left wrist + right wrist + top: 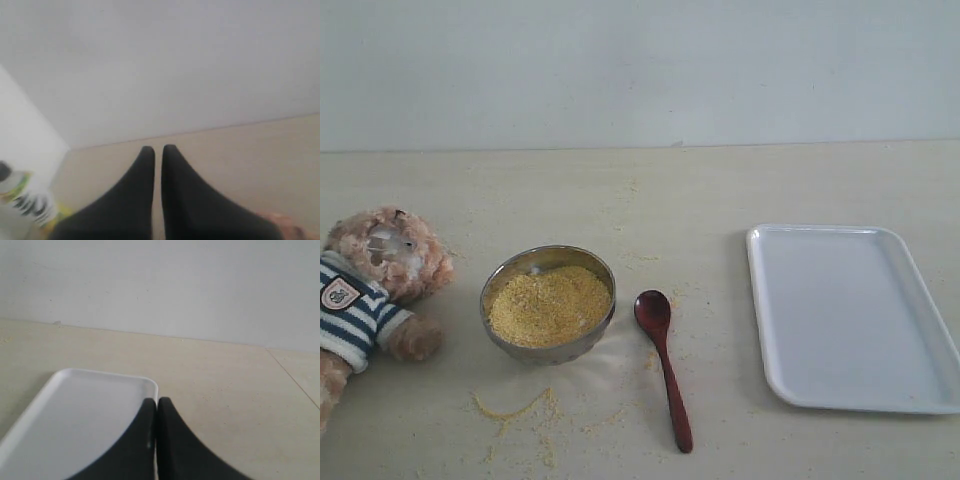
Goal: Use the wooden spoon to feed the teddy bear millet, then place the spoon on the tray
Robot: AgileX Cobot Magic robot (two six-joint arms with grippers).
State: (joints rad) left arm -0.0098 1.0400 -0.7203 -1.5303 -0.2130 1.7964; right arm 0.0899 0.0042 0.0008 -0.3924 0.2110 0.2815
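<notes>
The teddy bear [365,290] lies at the table's left edge in its striped shirt. Beside it a steel bowl [548,303] holds a heap of yellow millet [549,305]. The dark wooden spoon [663,362] lies on the table right of the bowl, handle toward the front. The white tray [850,315] rests at the right and also shows in the right wrist view, tray [80,420]. Neither arm appears in the exterior view. My left gripper [158,149] is shut with only a thin slit between its fingers, holding nothing. My right gripper [157,401] is shut above the tray's edge, holding nothing.
Stray millet grains [520,410] are scattered on the table in front of the bowl. A blurred bottle with a yellow-green label [22,200] stands at the edge of the left wrist view. A pale wall rises behind the table.
</notes>
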